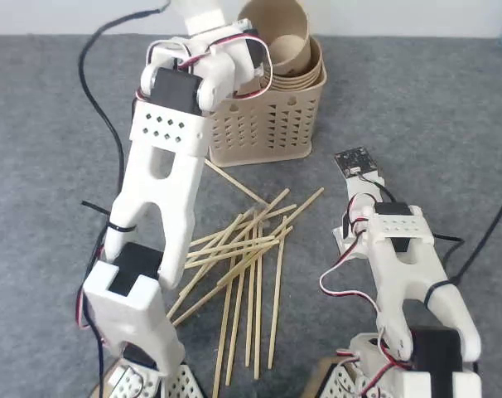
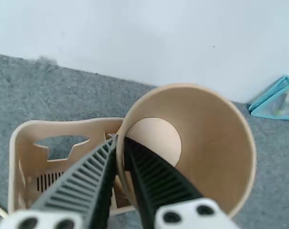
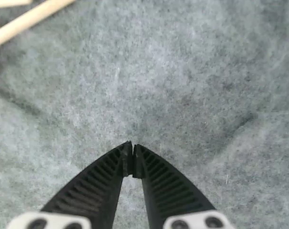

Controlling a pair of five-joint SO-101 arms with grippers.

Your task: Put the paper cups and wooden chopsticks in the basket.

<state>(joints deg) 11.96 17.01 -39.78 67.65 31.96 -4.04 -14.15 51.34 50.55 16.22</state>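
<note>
My left gripper (image 2: 119,141) is shut on the rim of a brown paper cup (image 2: 197,143), held tilted above the beige slatted basket (image 2: 25,143). From above, that cup (image 1: 277,33) hangs over the basket (image 1: 267,124), which holds other stacked paper cups (image 1: 305,76). Several wooden chopsticks (image 1: 243,257) lie scattered on the grey carpet in front of the basket. My right gripper (image 3: 132,153) is shut on nothing, low over the bare carpet to the right of the chopsticks; two chopstick ends (image 3: 27,16) lie beyond it.
The right arm (image 1: 400,257) rests low at the right, its wrist camera board (image 1: 356,162) pointing toward the basket. A black cable (image 1: 102,108) trails along the left. A turquoise object (image 2: 278,100) lies by the white wall behind the basket.
</note>
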